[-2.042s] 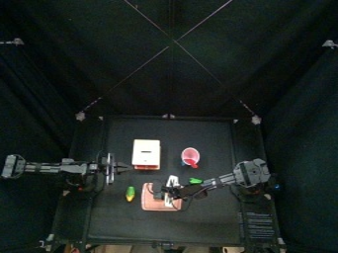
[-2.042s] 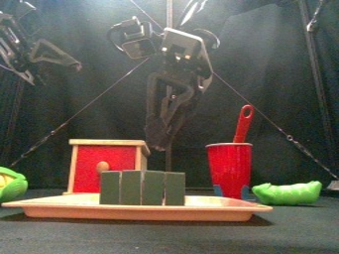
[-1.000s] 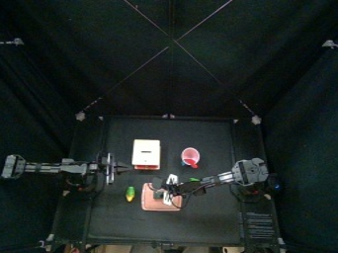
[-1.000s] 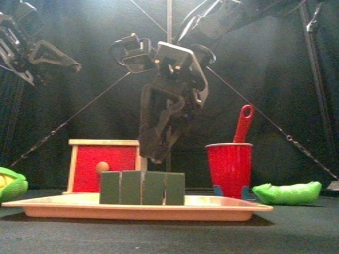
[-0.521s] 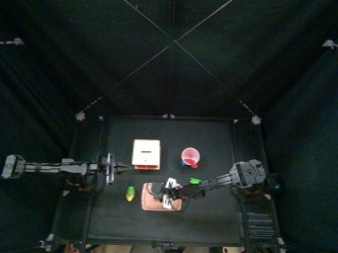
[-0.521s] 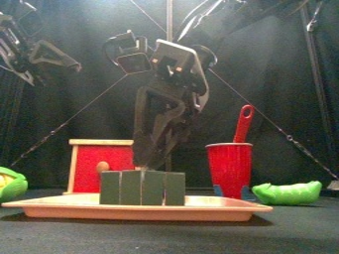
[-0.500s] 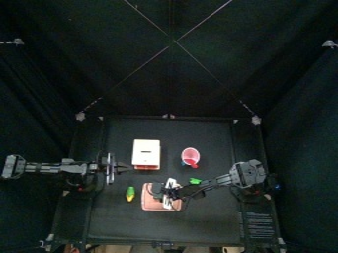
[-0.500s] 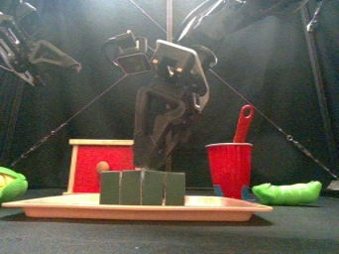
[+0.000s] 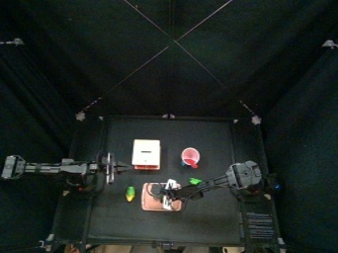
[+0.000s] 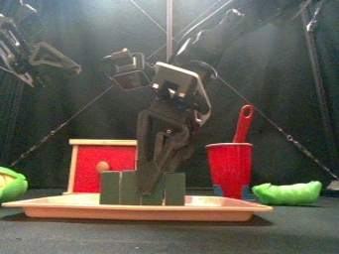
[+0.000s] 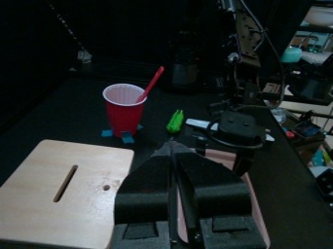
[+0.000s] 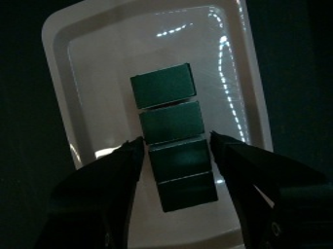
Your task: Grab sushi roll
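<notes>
Several dark green sushi roll [image 12: 173,136] pieces lie in a row on a pale tray [image 12: 92,58]. My right gripper [image 12: 185,185] stands open right above the tray, one jaw on each side of the nearest pieces. From the front, the rolls [image 10: 143,188] sit on the tray [image 10: 212,205] with the right gripper [image 10: 162,181] reaching down to them. In the top view, the right gripper [image 9: 172,194] is over the tray [image 9: 149,205]. Shut and holding nothing, the left gripper [image 11: 176,158] rests at the table's left beside the wooden box [image 11: 65,180].
A red-fronted wooden box [image 10: 106,165] stands behind the tray on the left. A red cup [image 10: 228,167] with a red spoon [image 10: 243,121] stands on the right. Green items lie at the far left [image 10: 11,184] and far right [image 10: 284,192].
My right gripper has come down from above the tray until its open jaws flank the sushi rolls. The left arm has not moved.
</notes>
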You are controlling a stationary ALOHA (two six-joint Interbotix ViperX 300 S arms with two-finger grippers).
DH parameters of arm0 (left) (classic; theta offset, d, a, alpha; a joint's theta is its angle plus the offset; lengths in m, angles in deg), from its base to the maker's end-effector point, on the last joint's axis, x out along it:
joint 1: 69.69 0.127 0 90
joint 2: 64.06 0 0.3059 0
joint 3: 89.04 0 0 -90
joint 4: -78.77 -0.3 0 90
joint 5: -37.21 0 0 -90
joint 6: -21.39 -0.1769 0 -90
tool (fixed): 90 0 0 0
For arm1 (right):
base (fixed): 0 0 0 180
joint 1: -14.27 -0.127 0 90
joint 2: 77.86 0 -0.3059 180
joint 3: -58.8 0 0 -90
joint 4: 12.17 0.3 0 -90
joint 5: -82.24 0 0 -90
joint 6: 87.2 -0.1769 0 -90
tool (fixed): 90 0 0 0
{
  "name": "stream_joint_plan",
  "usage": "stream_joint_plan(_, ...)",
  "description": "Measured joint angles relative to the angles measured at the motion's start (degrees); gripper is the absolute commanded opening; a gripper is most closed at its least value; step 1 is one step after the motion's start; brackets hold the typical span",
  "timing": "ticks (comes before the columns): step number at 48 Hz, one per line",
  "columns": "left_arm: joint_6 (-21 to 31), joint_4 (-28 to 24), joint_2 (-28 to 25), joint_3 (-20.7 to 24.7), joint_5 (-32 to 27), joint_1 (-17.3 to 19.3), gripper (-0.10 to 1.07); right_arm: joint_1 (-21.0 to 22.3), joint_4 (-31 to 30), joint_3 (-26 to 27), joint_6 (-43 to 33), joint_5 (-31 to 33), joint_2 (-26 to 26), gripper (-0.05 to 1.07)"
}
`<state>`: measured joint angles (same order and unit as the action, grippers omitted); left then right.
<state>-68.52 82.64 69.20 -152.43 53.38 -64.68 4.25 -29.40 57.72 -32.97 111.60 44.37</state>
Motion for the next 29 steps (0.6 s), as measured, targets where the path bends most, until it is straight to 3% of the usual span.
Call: stream_joint_plan(29,0.0,0.0,0.0,-0.09,0.0,0.26,0.42,0.09,-0.44,0.53,0.0,0.0,0.53,0.87)
